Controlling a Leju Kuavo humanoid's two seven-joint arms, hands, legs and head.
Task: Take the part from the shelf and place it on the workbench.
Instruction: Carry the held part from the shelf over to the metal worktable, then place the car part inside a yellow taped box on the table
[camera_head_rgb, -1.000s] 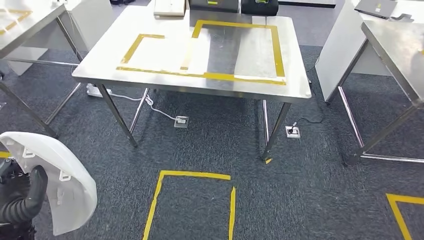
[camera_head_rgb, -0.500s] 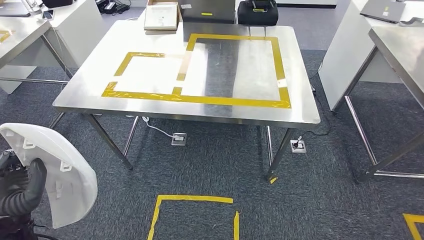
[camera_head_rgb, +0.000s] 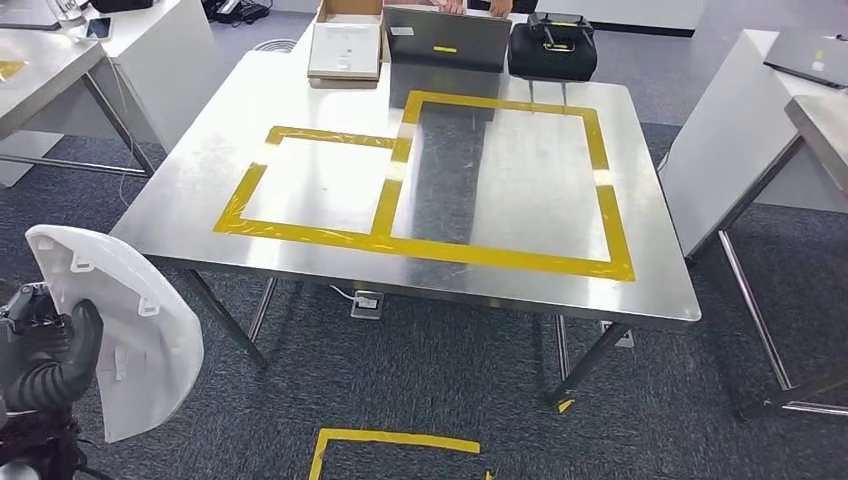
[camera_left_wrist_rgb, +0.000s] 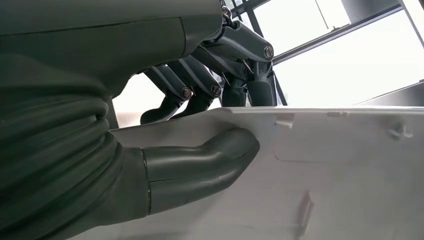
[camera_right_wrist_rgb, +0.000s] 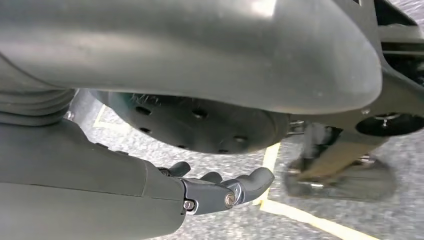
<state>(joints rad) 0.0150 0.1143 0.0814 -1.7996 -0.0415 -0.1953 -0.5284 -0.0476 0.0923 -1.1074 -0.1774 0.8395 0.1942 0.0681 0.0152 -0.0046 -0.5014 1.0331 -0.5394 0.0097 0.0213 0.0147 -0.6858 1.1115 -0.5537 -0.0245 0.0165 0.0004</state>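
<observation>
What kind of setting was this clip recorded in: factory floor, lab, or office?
Most likely a robotics test lab in an office-like room. Steel workbench with yellow tape outlines, tape marks on the grey carpet, and more tables around. The left robot hand holds a white part.

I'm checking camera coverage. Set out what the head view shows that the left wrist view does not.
Head view alone: the steel workbench with its yellow tape outlines, a black bag and boxes at its far edge, and carpet. Left wrist view alone: the fingers curled over the part's edge, and bright windows behind. Both: the left robot hand holding the white part, thumb on its inner face.
</observation>
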